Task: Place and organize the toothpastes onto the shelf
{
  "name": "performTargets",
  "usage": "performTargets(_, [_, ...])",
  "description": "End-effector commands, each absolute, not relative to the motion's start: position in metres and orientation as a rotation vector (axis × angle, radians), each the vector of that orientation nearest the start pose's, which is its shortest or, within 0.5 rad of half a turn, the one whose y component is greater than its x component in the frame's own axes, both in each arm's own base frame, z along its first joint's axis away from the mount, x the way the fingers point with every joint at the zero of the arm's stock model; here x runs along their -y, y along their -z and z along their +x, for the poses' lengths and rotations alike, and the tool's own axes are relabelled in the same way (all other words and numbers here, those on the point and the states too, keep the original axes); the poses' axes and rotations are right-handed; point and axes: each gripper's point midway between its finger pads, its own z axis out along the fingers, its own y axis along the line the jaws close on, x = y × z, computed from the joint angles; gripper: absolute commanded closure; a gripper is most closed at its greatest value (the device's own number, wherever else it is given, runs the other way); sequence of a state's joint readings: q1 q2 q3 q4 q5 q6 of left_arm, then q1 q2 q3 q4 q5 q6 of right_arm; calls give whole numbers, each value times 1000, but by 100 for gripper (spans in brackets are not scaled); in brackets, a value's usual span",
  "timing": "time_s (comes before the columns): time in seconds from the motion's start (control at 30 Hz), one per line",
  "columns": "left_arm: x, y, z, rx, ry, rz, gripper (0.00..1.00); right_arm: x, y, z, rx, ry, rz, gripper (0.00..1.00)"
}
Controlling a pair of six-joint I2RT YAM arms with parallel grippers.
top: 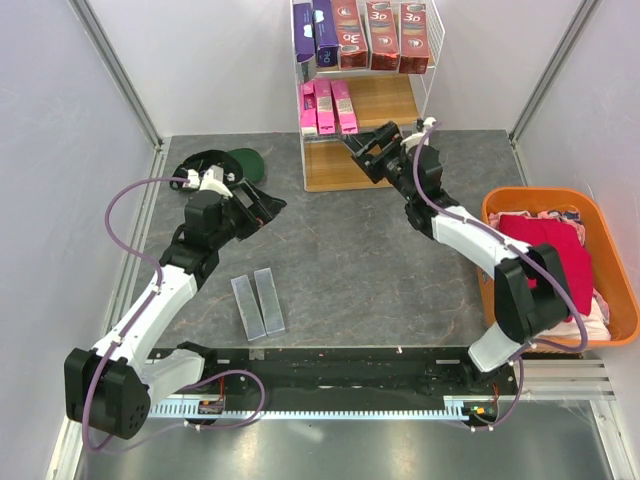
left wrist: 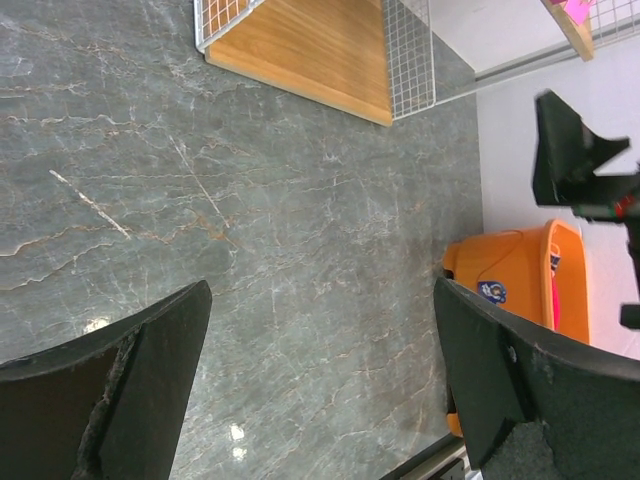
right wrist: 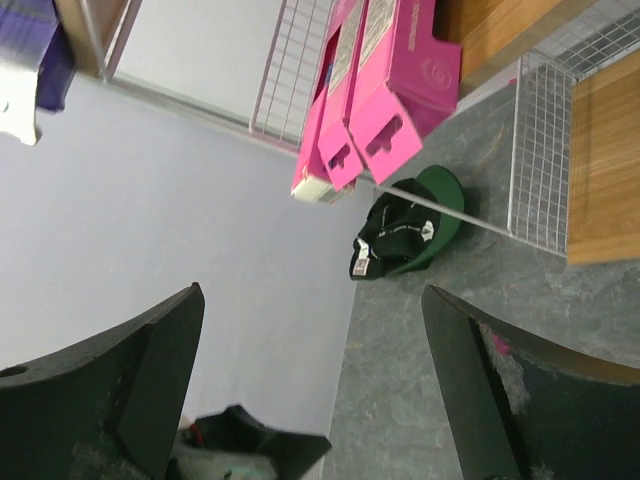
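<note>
The shelf (top: 375, 100) stands at the back centre. Purple toothpastes (top: 324, 32) and red "3D" toothpastes (top: 383, 36) stand on its top board, and pink toothpastes (top: 324, 108) lie on the middle board. Two clear plastic boxes (top: 257, 304) lie side by side on the table near the left arm. My right gripper (top: 365, 150) is open and empty just in front of the shelf, right of the pink cartons (right wrist: 392, 80). My left gripper (top: 262, 205) is open and empty above the table, behind the clear boxes. In the left wrist view only bare tabletop shows between the fingers (left wrist: 130, 370).
A green cap (top: 238, 163) lies at the back left, also seen as the cap (right wrist: 408, 232) in the right wrist view. An orange basket (top: 500, 205) of red and pink cloth sits at the right edge. The shelf's bottom board (left wrist: 310, 50) holds nothing. White walls enclose the table.
</note>
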State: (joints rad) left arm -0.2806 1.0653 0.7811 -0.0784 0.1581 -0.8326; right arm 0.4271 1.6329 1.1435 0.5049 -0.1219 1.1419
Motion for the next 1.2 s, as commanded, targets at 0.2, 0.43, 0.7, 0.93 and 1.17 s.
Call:
performTargets(0.2, [151,-215,339,-2119,737,-338,0,-249,-260,392,-1729,-1217,380,2])
performTargets(0.43, [147,-161,327,-2456,538,-249,3,-243,-208,372,-1835,-1193,399,2])
performTargets(0.7, [152,-94,312,-2769,307,-158,4,-248,-186,368,-1897,-1213,397,2])
performTargets(0.93, [141,-77,305,-2836,201,-164,5,-248,-178,368,-1916,-1201,403,2])
performTargets(1.17, [129,-70,299,-2869,104,-167,7,-250,-169,367,-1933,-1215,415,2])
